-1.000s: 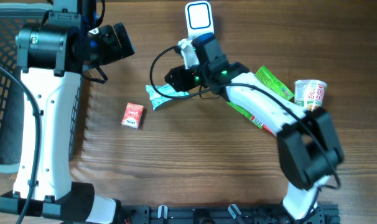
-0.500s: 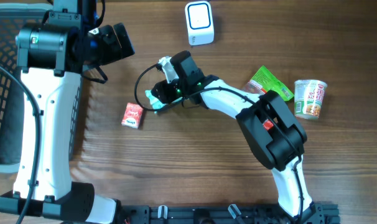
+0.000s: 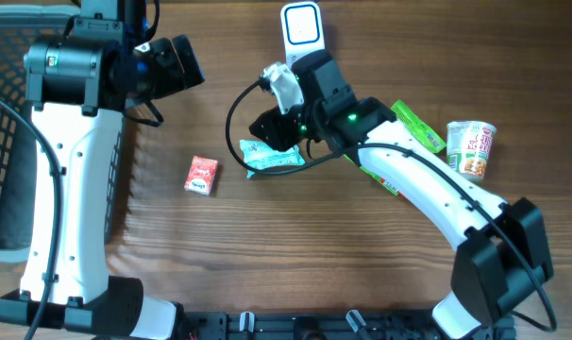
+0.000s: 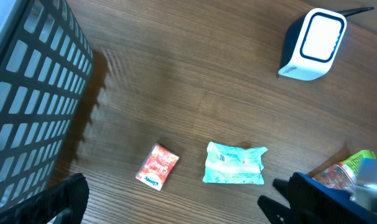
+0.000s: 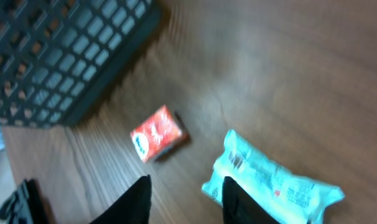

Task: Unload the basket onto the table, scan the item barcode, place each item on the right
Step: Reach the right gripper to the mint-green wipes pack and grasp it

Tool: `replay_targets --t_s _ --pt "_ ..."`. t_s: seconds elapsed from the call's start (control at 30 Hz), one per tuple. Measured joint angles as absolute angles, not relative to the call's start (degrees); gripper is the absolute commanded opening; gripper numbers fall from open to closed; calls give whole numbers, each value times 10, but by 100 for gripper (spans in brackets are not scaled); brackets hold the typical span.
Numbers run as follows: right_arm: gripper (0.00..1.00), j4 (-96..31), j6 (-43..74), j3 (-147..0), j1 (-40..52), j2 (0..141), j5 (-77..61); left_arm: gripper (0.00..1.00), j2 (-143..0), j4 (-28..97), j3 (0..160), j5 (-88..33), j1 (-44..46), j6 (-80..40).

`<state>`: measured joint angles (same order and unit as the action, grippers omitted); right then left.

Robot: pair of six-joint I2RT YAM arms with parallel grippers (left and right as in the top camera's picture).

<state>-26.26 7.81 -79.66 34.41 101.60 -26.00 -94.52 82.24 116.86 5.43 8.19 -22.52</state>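
**Teal packet flat on the worktop, right hand over it with nothing gripped**

At the far left I have the dark mesh basket (image 3: 3, 142) at the edge of the wooden worktop (image 3: 267, 255). Just beside it is my left arm, its left hand (image 4: 179, 190) held high near the back. The fingers are spread as wide as they go and only bare wood shows between them.

Further right lies the small red carton (image 3: 202, 175), on its own in the open and well apart from both hands. In the right wrist view it sits up and to the left of the fingers.

Next comes the pale teal crinkled packet (image 3: 272, 156), lying flat on the wood near the middle, its long side running left to right. The left wrist view shows it resting free, with nothing pinching it.

My right hand (image 3: 272, 127) hangs directly over the packet's far edge. From the right wrist camera, its fingers (image 5: 139, 199) stand partly apart with plain wood in the gap. The packet lies off to the right of that gap, its near end passing behind the right-side finger. I cannot tell whether that finger touches it.

Behind the right hand, at the back edge, stands the white and blue barcode scanner (image 3: 301, 25), well apart from the packet.

Right of that, a green packet (image 3: 416, 126) lies partly under the right arm, and a printed paper cup (image 3: 470, 149) stands just beside it.
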Motion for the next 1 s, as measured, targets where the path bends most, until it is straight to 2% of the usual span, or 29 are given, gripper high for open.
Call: replay_targets --t_s 0.23,0.37,0.53,0.77,1.0 --pt "27 -224 90 -744 359 1072 -265 100 -945 823 1169 54 82 -225" --pt "37 -168 117 -716 367 1136 -252 100 -945 823 1169 54 82 -225" --pt "36 -135 148 -718 366 1193 -261 100 -945 823 1169 54 82 -225" --pt "42 -171 159 -720 355 1182 -283 100 -945 823 1169 54 82 -225" --pt "45 -179 162 -712 337 1044 -269 100 -945 822 1169 54 82 -225"
